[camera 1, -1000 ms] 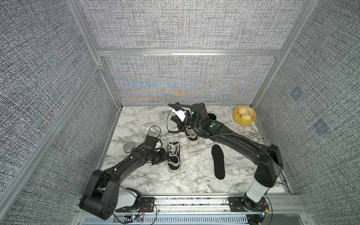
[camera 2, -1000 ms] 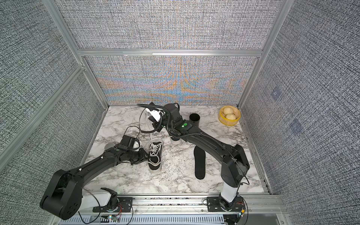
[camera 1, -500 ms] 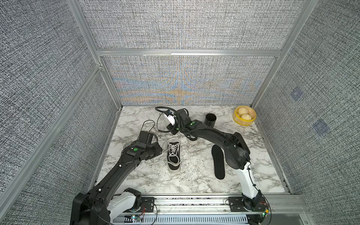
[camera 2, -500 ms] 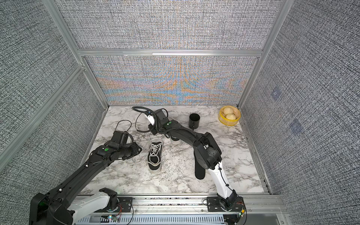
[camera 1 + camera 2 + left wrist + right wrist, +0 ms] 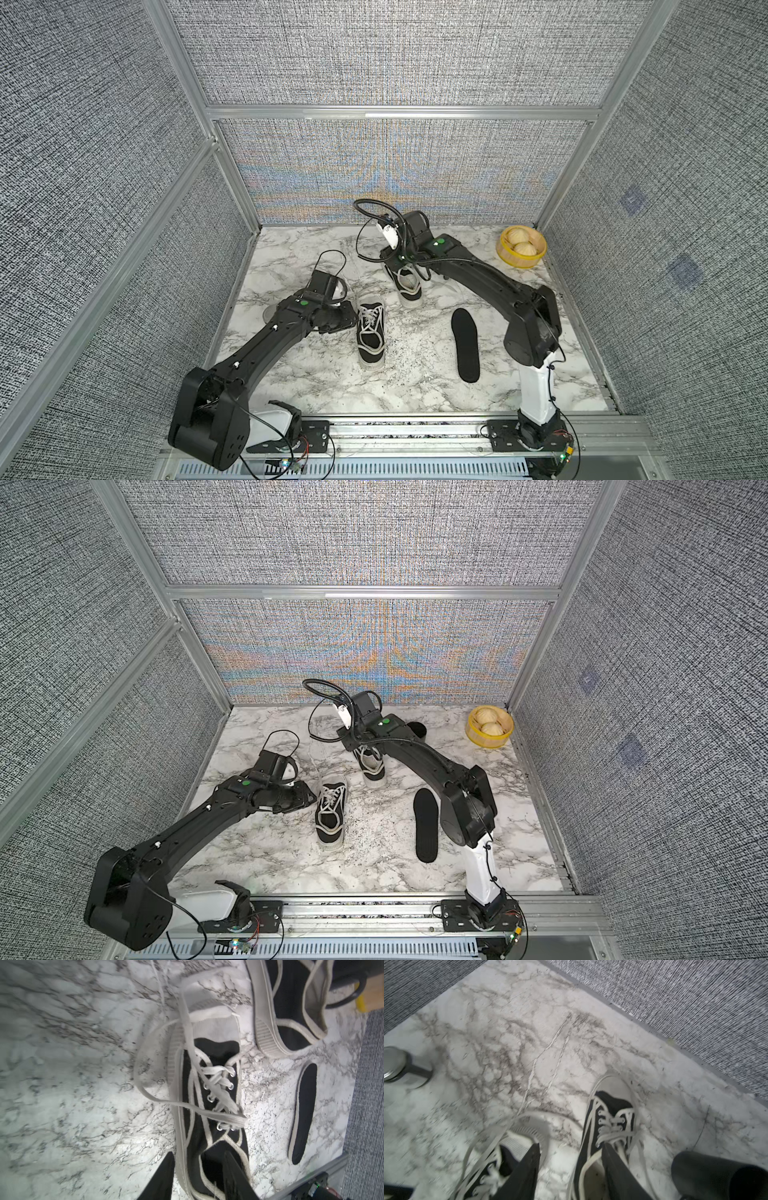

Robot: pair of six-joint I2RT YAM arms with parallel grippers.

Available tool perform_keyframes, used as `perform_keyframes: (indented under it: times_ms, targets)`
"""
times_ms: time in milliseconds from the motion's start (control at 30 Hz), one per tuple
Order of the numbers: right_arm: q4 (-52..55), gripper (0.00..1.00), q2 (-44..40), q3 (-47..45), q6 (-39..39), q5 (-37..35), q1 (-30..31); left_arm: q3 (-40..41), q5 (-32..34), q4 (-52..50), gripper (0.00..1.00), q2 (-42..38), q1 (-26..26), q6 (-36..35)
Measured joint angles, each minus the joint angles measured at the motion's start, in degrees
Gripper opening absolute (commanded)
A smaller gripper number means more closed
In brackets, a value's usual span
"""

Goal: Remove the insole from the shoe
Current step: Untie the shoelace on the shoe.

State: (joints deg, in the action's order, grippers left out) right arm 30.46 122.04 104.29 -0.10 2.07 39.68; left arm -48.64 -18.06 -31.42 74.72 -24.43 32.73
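Two black shoes with white laces lie on the marble table. The nearer shoe (image 5: 371, 332) (image 5: 330, 812) has my left gripper (image 5: 199, 1153) (image 5: 343, 318) open beside its laces. Neither finger (image 5: 234, 1176) is inside the opening. Over the back shoe (image 5: 405, 282) (image 5: 608, 1122) my right gripper (image 5: 571, 1145) (image 5: 353, 746) is open, with both fingers well above that shoe. A black insole (image 5: 465, 338) (image 5: 426, 825) (image 5: 303, 1109) lies flat on the table to the right, apart from both grippers.
A yellow bowl (image 5: 522, 247) holding two round buns stands at the back right corner. A black cup (image 5: 417, 729) (image 5: 716, 1174) sits behind the right arm. A grey round object (image 5: 268, 309) lies left of the left arm. Loose laces trail behind the nearer shoe.
The right gripper's jaws have parted, and the arm swung left, then came back over the back shoe. The left arm drew away from the nearer shoe, then returned with wider jaws.
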Motion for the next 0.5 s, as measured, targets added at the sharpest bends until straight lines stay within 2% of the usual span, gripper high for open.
perform_keyframes:
  times_ms: [167,300,500]
  targets:
    - [0.44,0.42,-8.66,-15.74,6.10,4.96,4.37,-0.11,-0.59,-0.11,0.45,2.73,-2.58,-2.99]
    - [-3.52,0.47,-14.82,-28.13,12.55,8.76,9.33,-0.20,0.09,0.00,0.44,5.11,-4.00,-3.85]
    - [-10.62,0.52,-14.27,-33.81,20.44,9.77,12.31,0.31,1.62,0.72,0.38,6.93,-4.07,-3.80]
